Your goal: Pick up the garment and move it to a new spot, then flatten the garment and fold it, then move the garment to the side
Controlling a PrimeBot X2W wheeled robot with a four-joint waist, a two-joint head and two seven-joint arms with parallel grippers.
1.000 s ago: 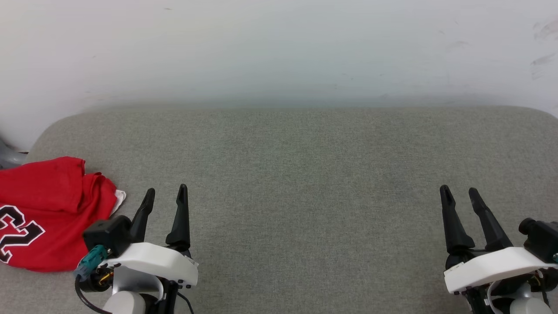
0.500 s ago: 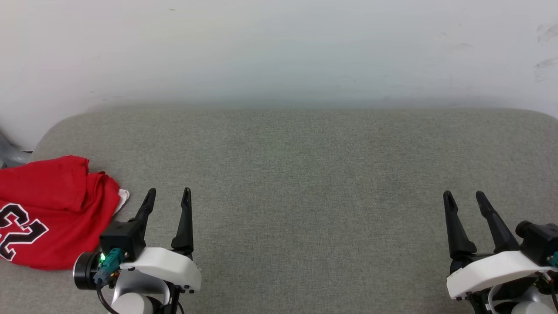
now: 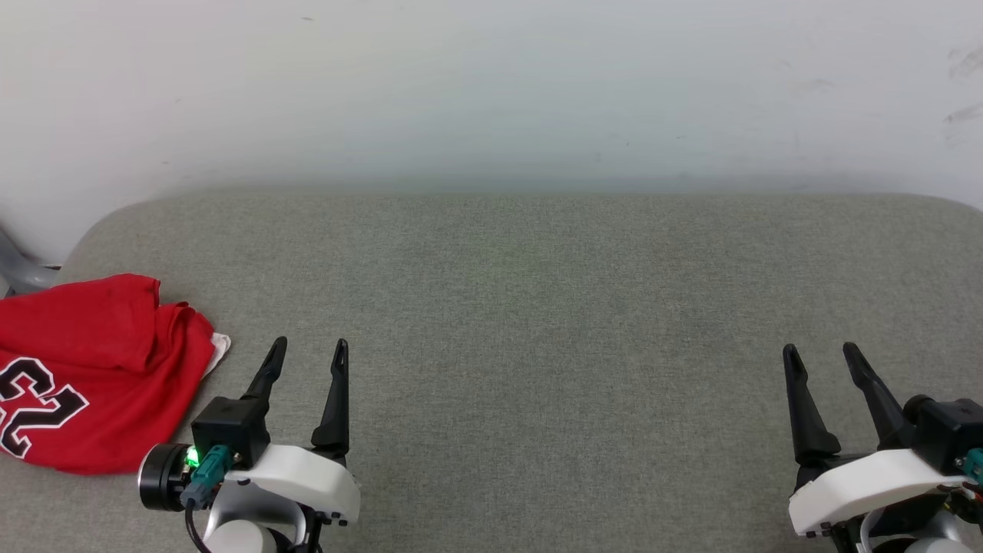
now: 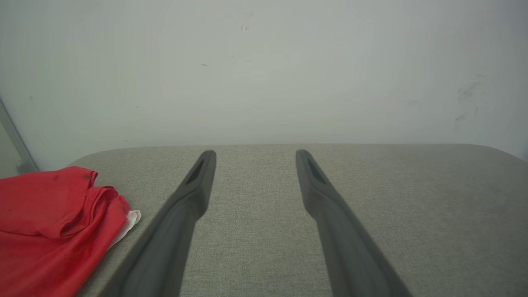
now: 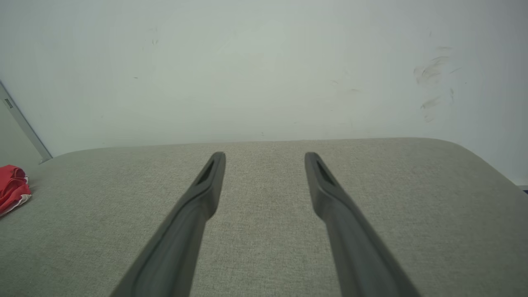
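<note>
Nearest, at the bottom of the head view, the left gripper [image 3: 310, 343] and the right gripper [image 3: 819, 349] are seen well apart from each other. Each has its two dark fingers spread wide, and nothing is held between them. Both are poised over the grey padded surface [image 3: 537, 307] and pointed toward the wall. This is judged to be a resting stance, with the cloth not yet picked up and the middle of the pad left free.

Just beside the left gripper, on its left and not touched by it, the garment [image 3: 92, 369] is laid at the left edge of the pad and partly cut off by the frame. It is gathered into a loose, rumpled red heap, with a rolled fold along its far side and a small white corner showing at its right edge. From that lie, it may be judged as not yet flattened or folded, so most of the task seems left.

On the top layer a black, white-outlined "23" can be read, turned upside down to the head camera. No other writing is shown.

Farther off, a grey bar [image 3: 15, 269] is glimpsed behind the garment, and the pad is bounded by a plain pale wall [image 3: 491, 92] marked with faint scuffs.
</note>
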